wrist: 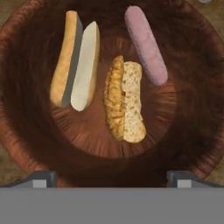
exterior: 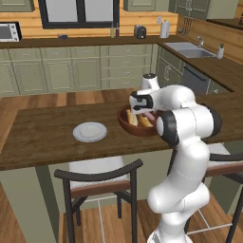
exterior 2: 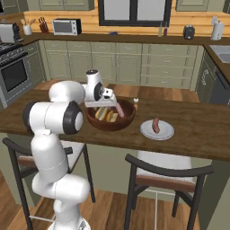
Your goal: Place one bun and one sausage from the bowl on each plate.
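The dark wooden bowl (wrist: 197,109) lies directly under my hand. In it are a tan split bun (wrist: 74,61), a browner seeded bun (wrist: 124,103) and a pink sausage (wrist: 145,43) leaning on the wall. My gripper (wrist: 111,179) hangs open just above the bowl (exterior: 127,124), its fingertips (wrist: 41,178) wide apart and holding nothing. An empty pale plate (exterior: 90,131) sits left of the bowl. To the right of the bowl (exterior 2: 96,122), another plate (exterior 2: 167,133) carries one sausage (exterior 2: 156,125).
The bowl and plates rest on a long wooden counter (exterior: 42,137) with its front edge toward me. Dark-framed chairs (exterior: 99,175) (exterior 2: 166,173) stand below that edge. A small shaker (exterior 2: 135,102) stands behind the bowl.
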